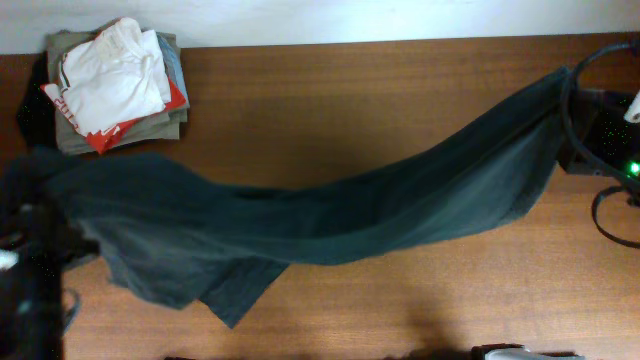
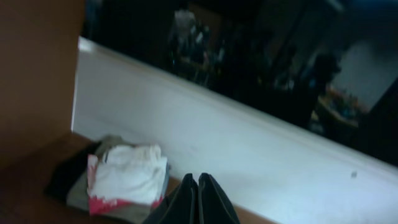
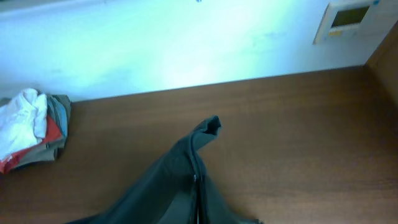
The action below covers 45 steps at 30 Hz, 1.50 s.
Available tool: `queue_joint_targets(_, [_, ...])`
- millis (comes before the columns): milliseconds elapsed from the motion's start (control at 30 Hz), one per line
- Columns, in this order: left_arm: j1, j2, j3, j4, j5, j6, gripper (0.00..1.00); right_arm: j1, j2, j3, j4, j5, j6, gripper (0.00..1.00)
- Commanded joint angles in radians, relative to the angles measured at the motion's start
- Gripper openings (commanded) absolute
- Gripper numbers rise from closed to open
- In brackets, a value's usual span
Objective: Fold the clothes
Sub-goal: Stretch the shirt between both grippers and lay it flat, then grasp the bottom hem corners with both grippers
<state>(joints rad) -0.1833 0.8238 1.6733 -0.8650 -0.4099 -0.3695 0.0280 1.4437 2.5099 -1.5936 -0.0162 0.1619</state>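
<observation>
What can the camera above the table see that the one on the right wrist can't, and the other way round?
Only the overhead view shows the dark green garment at full length, stretched across the table, plus black cables and a green light at the right edge. Only the right wrist view shows a small wall panel. Both show the pile of folded clothes, the wooden table and part of the garment.

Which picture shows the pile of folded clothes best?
The overhead view: the pile of folded clothes lies whole and sharp. The left wrist view shows it dim and blurry; the right wrist view cuts it off at the left edge.
</observation>
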Motion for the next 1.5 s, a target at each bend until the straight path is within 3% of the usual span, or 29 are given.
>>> queue_joint_targets(0, [0.004,0.014,0.110,-0.011,-0.063,0.073,0.00,0.003,-0.009,0.036,0.023,0.116,0.049,0.04])
queue_joint_targets(133, [0.004,0.173,0.244,-0.016,-0.070,0.111,0.00,0.002,0.014,0.037,0.094,0.193,0.069,0.04])
queue_joint_targets(267, [0.006,0.555,0.299,-0.005,-0.093,0.129,0.00,0.003,0.212,0.037,0.189,0.238,0.091,0.04])
queue_joint_targets(400, [0.066,1.061,0.299,0.212,-0.074,0.129,0.00,-0.020,0.547,0.037,0.334,0.238,0.108,0.04])
queue_joint_targets(433, [0.073,1.197,0.299,0.359,-0.073,0.129,0.01,-0.029,0.632,0.036,0.389,0.235,0.128,0.04])
queue_joint_targets(467, [0.073,1.273,0.299,0.441,-0.073,0.129,0.24,-0.030,0.698,0.036,0.425,0.238,0.127,0.24])
queue_joint_targets(500, [0.073,1.341,0.299,0.494,-0.073,0.141,0.64,-0.032,0.744,0.036,0.444,0.239,0.086,0.37])
queue_joint_targets(533, [0.073,1.348,0.299,0.490,-0.073,0.144,0.87,-0.038,0.759,0.036,0.449,0.245,0.078,0.64])
queue_joint_targets(567, [0.073,1.340,0.307,0.481,-0.073,0.155,0.99,-0.050,0.750,0.040,0.447,0.257,0.079,0.92])
queue_joint_targets(600, [0.073,1.315,0.333,0.434,-0.072,0.163,0.99,-0.068,0.727,0.050,0.436,0.257,0.079,0.99])
queue_joint_targets(800, [0.072,0.944,0.397,-0.128,0.153,0.162,0.99,-0.107,0.522,0.070,0.113,0.203,0.084,0.99])
queue_joint_targets(900, [0.075,0.738,0.397,-0.442,0.114,-0.042,0.99,-0.108,0.406,0.070,-0.043,0.204,0.203,0.99])
queue_joint_targets(967, [0.075,0.663,0.397,-0.555,0.119,-0.044,0.99,-0.108,0.336,0.067,-0.105,0.199,0.208,0.99])
queue_joint_targets(1033, [0.075,0.633,0.386,-0.797,0.119,-0.130,0.99,-0.108,0.296,0.032,-0.105,0.160,0.206,0.99])
queue_joint_targets(1067, [0.074,0.624,0.350,-0.823,0.189,-0.127,0.99,-0.108,0.285,-0.004,-0.105,0.151,0.206,0.99])
queue_joint_targets(1133, [0.050,0.576,0.202,-0.821,0.267,-0.145,0.99,-0.121,0.285,-0.091,-0.105,0.155,0.207,0.99])
queue_joint_targets(1200, [-0.026,0.472,-0.084,-0.764,0.318,-0.248,0.99,-0.187,0.287,-0.189,-0.083,0.159,0.206,0.99])
queue_joint_targets(1233, [-0.089,0.405,-0.293,-0.672,0.326,-0.361,0.99,-0.218,0.287,-0.224,-0.066,0.158,0.206,0.99])
queue_joint_targets(1333, [-0.241,0.375,-0.745,-0.319,0.472,-0.454,0.99,-0.246,0.297,-0.293,-0.056,0.158,0.206,0.99])
queue_joint_targets(1467, [-0.245,0.529,-0.878,-0.244,0.396,-0.632,0.99,-0.246,0.297,-0.302,-0.048,0.159,0.206,0.99])
